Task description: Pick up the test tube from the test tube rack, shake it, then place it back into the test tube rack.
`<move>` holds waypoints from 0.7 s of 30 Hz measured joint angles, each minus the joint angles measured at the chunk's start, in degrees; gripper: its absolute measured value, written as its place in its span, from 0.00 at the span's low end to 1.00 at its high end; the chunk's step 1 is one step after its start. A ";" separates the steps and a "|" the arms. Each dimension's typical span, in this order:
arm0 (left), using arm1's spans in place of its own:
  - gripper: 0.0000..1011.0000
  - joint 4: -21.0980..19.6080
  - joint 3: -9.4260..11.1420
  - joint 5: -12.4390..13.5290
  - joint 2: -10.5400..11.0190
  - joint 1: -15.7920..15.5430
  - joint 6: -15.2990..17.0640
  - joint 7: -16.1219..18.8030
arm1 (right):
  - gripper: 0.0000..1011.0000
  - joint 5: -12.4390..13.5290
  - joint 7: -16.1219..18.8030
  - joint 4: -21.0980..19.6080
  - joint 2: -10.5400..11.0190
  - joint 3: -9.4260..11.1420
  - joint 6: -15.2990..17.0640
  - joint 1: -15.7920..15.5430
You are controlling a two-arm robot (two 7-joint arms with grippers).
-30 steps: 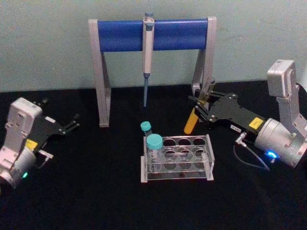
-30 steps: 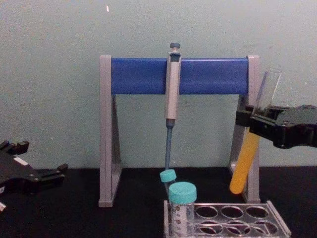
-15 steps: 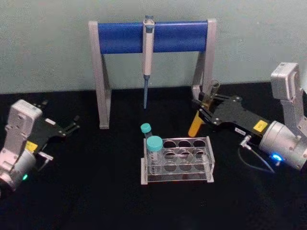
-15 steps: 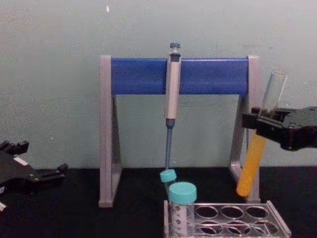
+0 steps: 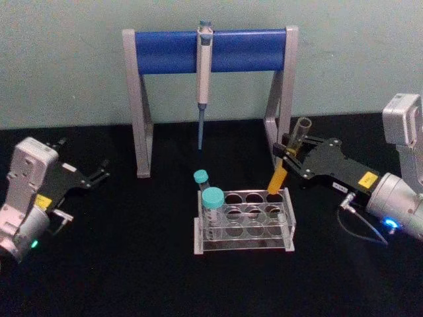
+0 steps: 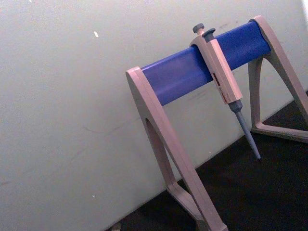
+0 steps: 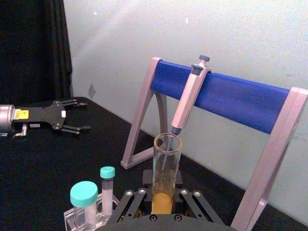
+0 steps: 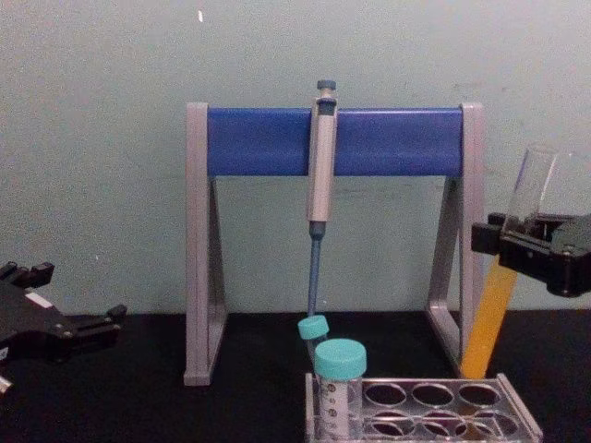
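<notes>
Orange-yellow liquid fills the lower half of the test tube [image 5: 278, 176], which the right gripper [image 5: 289, 153] clamps at mid-length. The tube is tilted (its open mouth leans toward the robot's right). Its lower tip meets the back right hole of the test tube rack [image 5: 246, 239]; I cannot tell whether it is inside. Two teal-capped tubes [image 5: 212, 210] stand at the rack's left end. The left gripper [image 5: 100, 170] sits well off to the left, fingers apart.
</notes>
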 joint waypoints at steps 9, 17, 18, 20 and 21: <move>0.99 0.00 0.00 0.00 0.00 0.00 0.00 0.00 | 0.23 -0.17 0.17 0.44 0.08 -0.11 -0.44 -0.21; 0.99 0.00 0.00 0.00 0.00 0.00 0.00 0.00 | 0.23 -0.70 0.19 0.74 0.18 -0.25 -0.50 -0.52; 0.99 0.00 0.00 0.00 0.00 0.00 0.00 0.00 | 0.23 -0.75 0.20 0.85 0.16 -0.28 -0.52 -0.54; 0.99 0.00 0.00 0.00 0.00 0.00 0.00 0.00 | 0.23 -0.83 0.22 0.97 0.13 -0.32 -0.54 -0.55; 0.99 0.00 0.00 0.00 0.00 0.00 0.00 0.00 | 0.23 -0.85 0.23 1.03 0.11 -0.33 -0.55 -0.55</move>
